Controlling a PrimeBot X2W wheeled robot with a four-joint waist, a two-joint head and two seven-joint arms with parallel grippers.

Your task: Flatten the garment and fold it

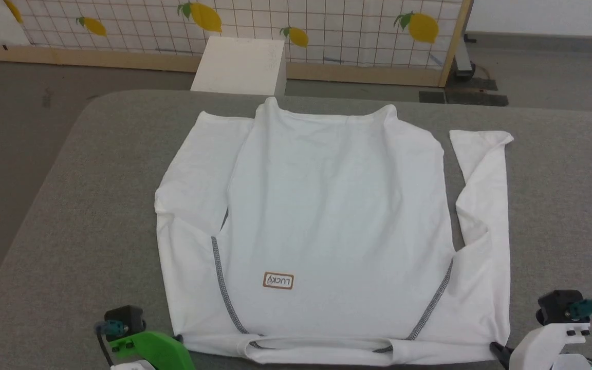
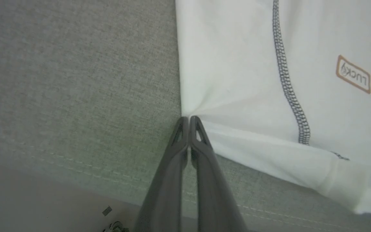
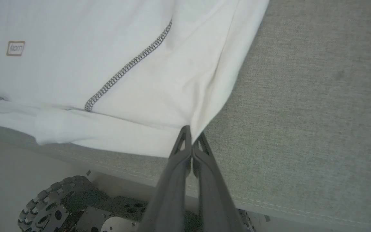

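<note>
— Left wrist view: what is your claw doing?
— Your left gripper (image 2: 188, 118) is clenched, tips pinching one near corner of the garment (image 2: 253, 80). Your right gripper (image 3: 190, 132) is clenched too, pinching the other near corner.
— How many things do you have?
— Two grippers, one garment, one LUCKY patch (image 1: 278, 280), two dark zigzag seams (image 1: 221, 288). The garment lies spread flat on the grey table (image 1: 85, 216), neckline nearest you, one white box (image 1: 239, 64) beyond it.

Green left forearm (image 1: 154, 352), white right forearm (image 1: 545, 341)
</note>
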